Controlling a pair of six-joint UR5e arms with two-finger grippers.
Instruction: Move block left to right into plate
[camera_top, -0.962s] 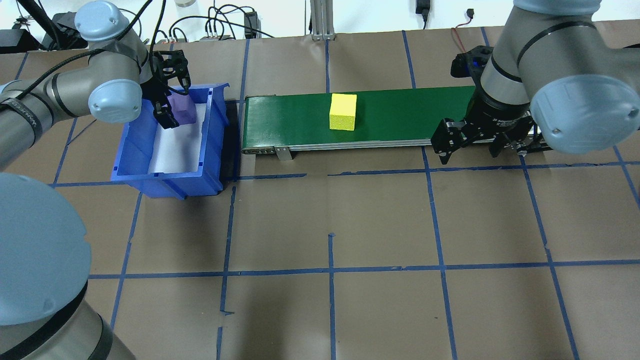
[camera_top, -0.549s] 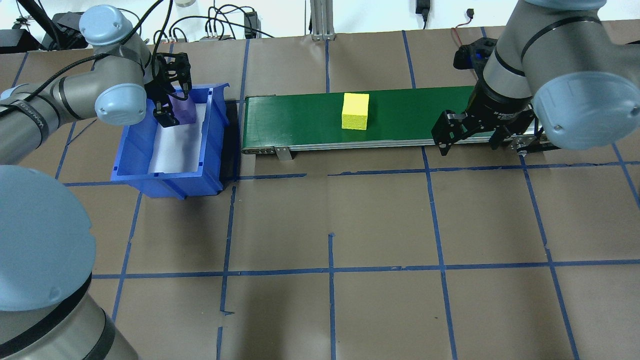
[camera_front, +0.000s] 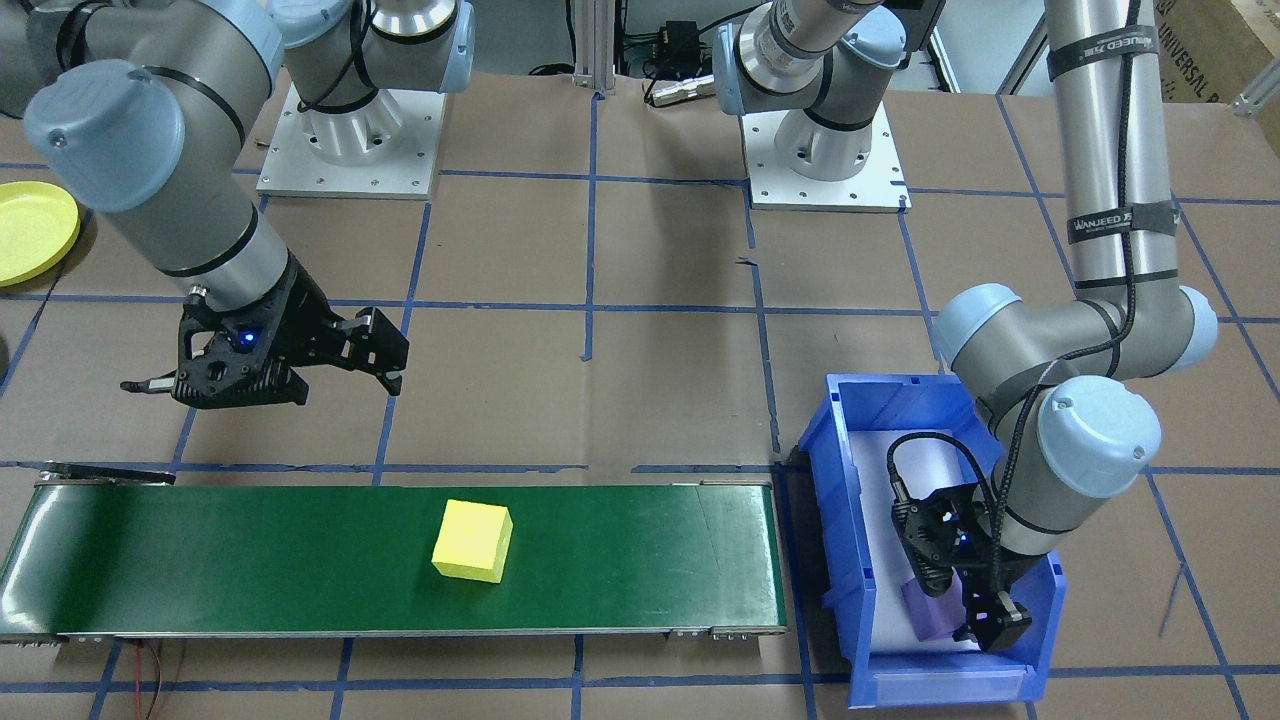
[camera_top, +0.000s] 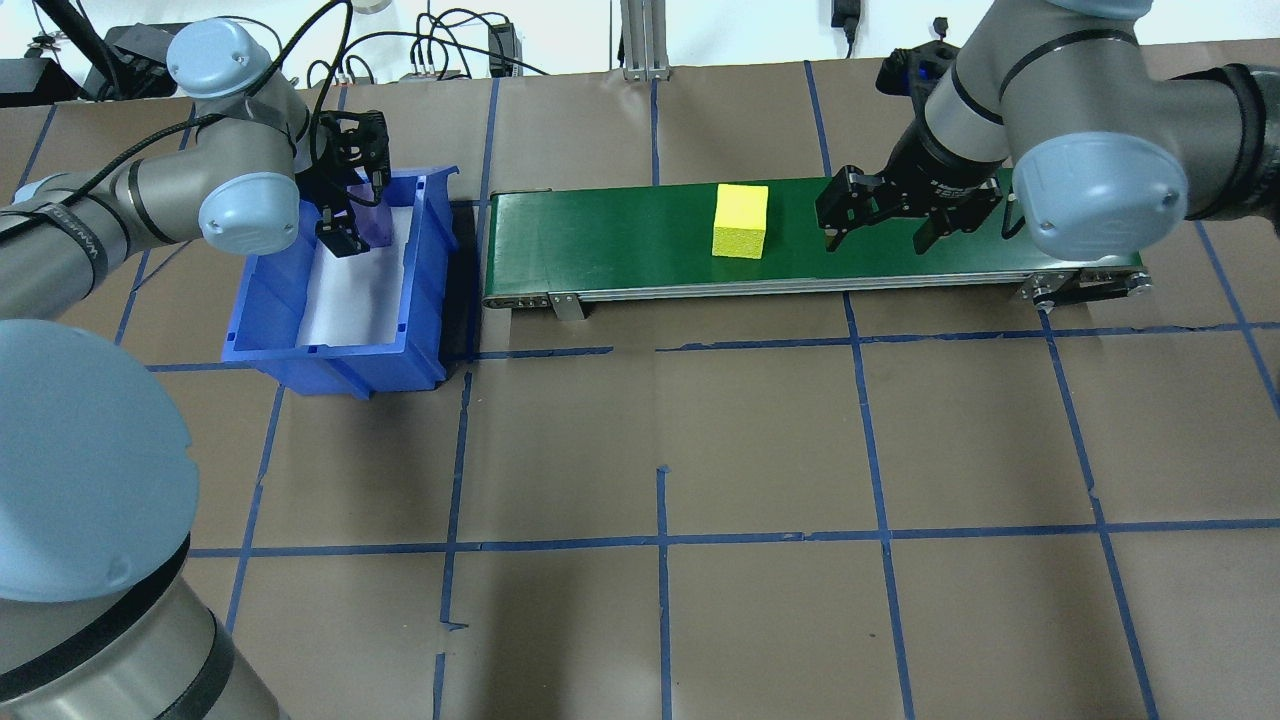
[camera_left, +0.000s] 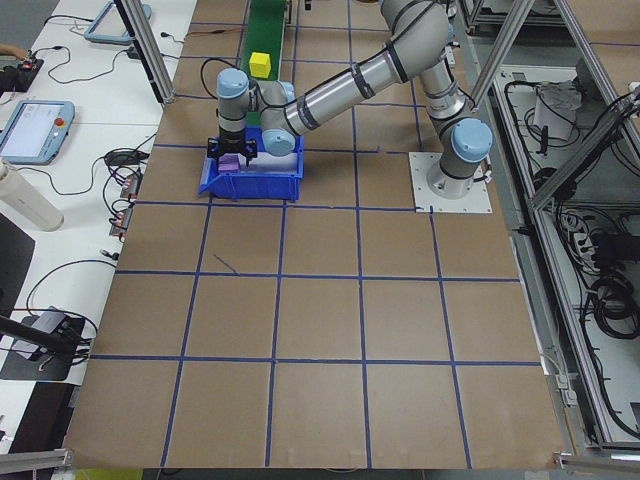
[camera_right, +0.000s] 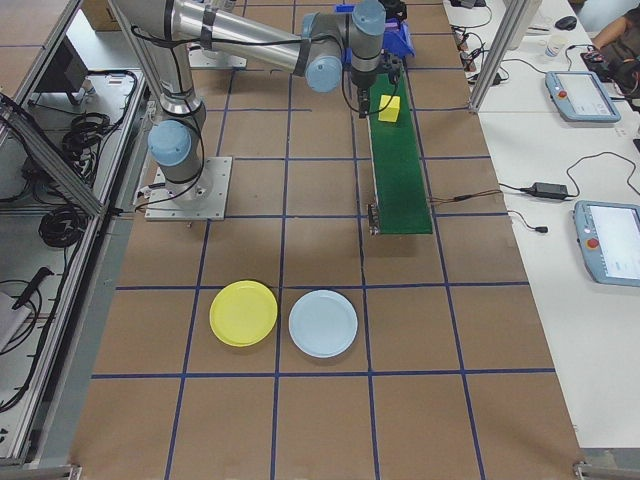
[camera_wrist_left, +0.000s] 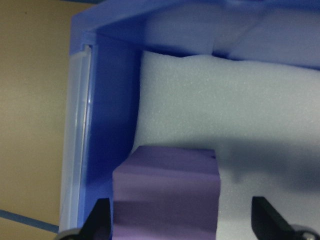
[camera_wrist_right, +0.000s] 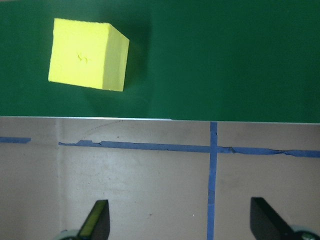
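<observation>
Meanwhile, the yellow block (camera_top: 741, 220) had travelled further along the green conveyor belt (camera_top: 600, 245) toward its right end, from about a third of the way along a second before to just short of the middle. The right gripper (camera_top: 880, 212) had swung in from beyond the belt's near right edge to hover above the belt, just beside the block on its right, with its jaws spread wide and nothing between them. In the right wrist view the block lay at the upper left, still off the line between the fingers, so the approach looked unfinished. The left gripper (camera_top: 345, 205) had stayed low at the far end of the blue bin (camera_top: 330, 355), its fingers parted on either side of the purple block (camera_wrist_left: 166, 195) and, as far as could be judged, not yet pressing it. The yellow plate (camera_right: 244, 313) sat on the tabletop well apart from the belt's right end, beside a pale blue plate (camera_right: 323, 323), with nothing in it. The pick was probably next.
</observation>
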